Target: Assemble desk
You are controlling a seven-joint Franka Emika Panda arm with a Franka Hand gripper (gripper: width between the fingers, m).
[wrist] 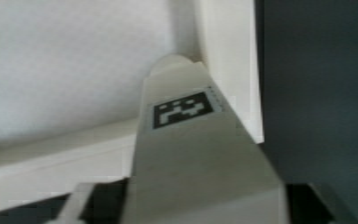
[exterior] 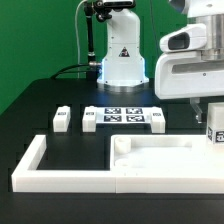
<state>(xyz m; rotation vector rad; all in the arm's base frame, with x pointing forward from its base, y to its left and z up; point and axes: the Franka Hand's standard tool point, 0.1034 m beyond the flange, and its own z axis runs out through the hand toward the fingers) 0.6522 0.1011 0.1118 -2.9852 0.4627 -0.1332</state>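
My gripper (exterior: 209,112) is shut on a short square white leg (exterior: 214,130) with a black-and-white tag, holding it upright over the far corner of the white tabletop panel (exterior: 165,157) at the exterior view's right. In the wrist view the held leg (wrist: 190,130) runs out from between my fingers (wrist: 91,203), its tip against the tabletop's edge (wrist: 78,60). Whether the tip touches the panel cannot be told. A round corner hole (exterior: 121,147) shows on the panel's other far corner. Three more legs (exterior: 62,119) (exterior: 90,121) (exterior: 157,121) lie on the black table behind it.
The long white border rail (exterior: 35,165) runs along the near side and the exterior view's left. The marker board (exterior: 122,116) lies between the loose legs. The robot base (exterior: 122,60) stands at the back.
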